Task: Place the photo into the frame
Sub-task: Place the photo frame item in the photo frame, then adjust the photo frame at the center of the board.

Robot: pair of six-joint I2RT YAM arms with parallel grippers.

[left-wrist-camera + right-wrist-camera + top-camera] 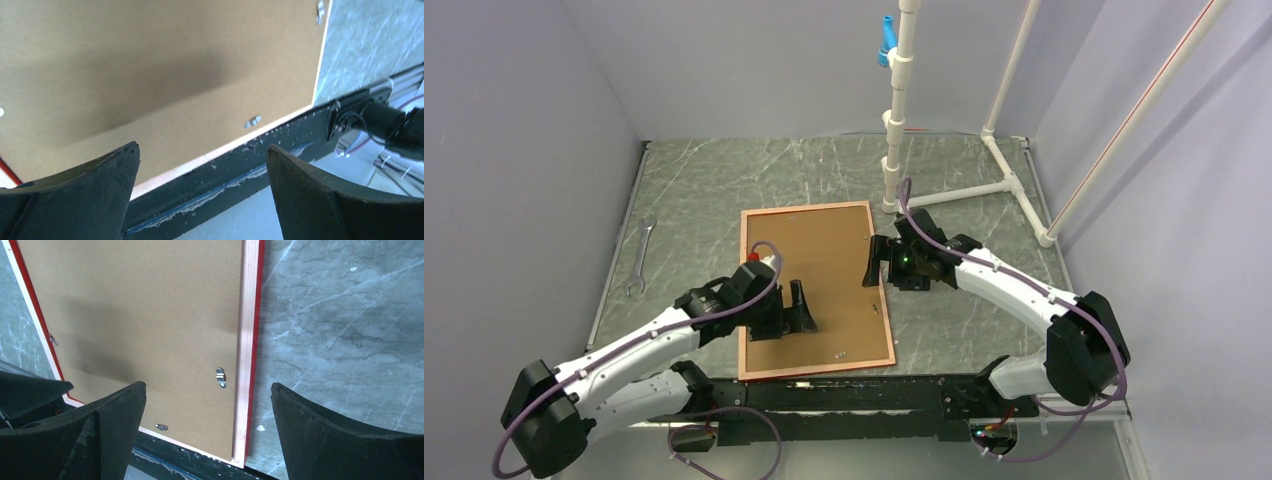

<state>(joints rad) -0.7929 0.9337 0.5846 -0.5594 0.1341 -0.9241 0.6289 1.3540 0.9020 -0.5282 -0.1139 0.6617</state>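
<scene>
A white pipe upright [896, 110] stands at the back of a grey-green marbled table [724, 175], with a blue fitting [886, 42] near its top. To its right, white base pipes [964, 192] lie flat on the tabletop. Further right, a slanted pipe [1124, 130] edged with red rises out of view. Behind the upright is a plain pale lilac-grey back wall [754, 60]. Matching walls stand well to its left [514, 150] and right [1194, 230]. The light is soft and even.

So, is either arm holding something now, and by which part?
Nothing is held. The left fingers and the right fingers are open and empty, over the frame.
</scene>
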